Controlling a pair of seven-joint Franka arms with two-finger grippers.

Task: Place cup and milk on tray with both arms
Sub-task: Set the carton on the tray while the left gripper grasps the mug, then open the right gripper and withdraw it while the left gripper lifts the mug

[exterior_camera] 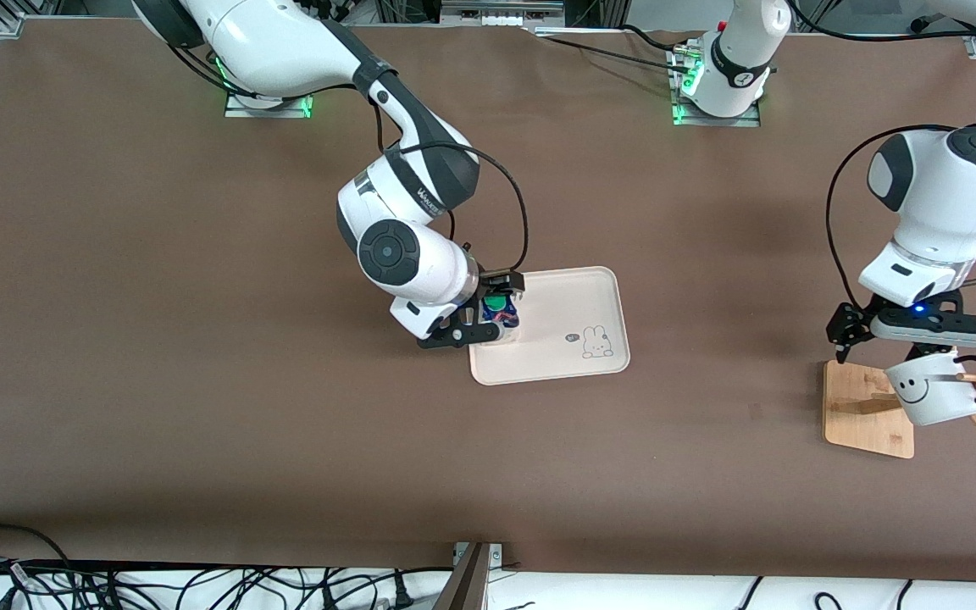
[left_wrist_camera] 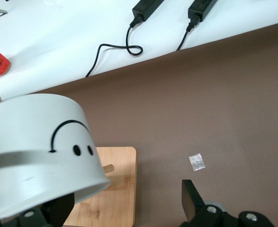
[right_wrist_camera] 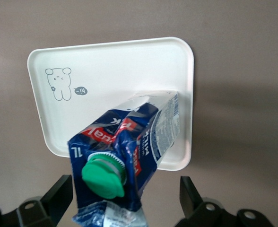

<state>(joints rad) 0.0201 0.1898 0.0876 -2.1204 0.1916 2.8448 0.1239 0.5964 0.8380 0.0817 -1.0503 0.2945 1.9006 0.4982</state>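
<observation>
The milk (exterior_camera: pixel 501 310), a dark blue and white carton with a green cap, stands on the cream tray (exterior_camera: pixel 577 296) at the tray's end toward the right arm. My right gripper (exterior_camera: pixel 488 309) is open around the milk. In the right wrist view the milk (right_wrist_camera: pixel 129 142) sits between the spread fingers (right_wrist_camera: pixel 188 196), with a gap on one side, over the tray (right_wrist_camera: pixel 115 66). The white smiley cup (exterior_camera: pixel 933 391) hangs on a wooden rack's peg. My left gripper (exterior_camera: pixel 899 356) is open over the rack. In the left wrist view the cup (left_wrist_camera: pixel 35 146) lies against one finger; the other finger (left_wrist_camera: pixel 191 201) is well apart.
The wooden rack base (exterior_camera: pixel 865 415) with slanted pegs stands at the left arm's end of the table; it also shows in the left wrist view (left_wrist_camera: pixel 115 189). A small scrap of tape (left_wrist_camera: pixel 196 161) lies on the brown table. Cables (exterior_camera: pixel 200 585) run along the table's near edge.
</observation>
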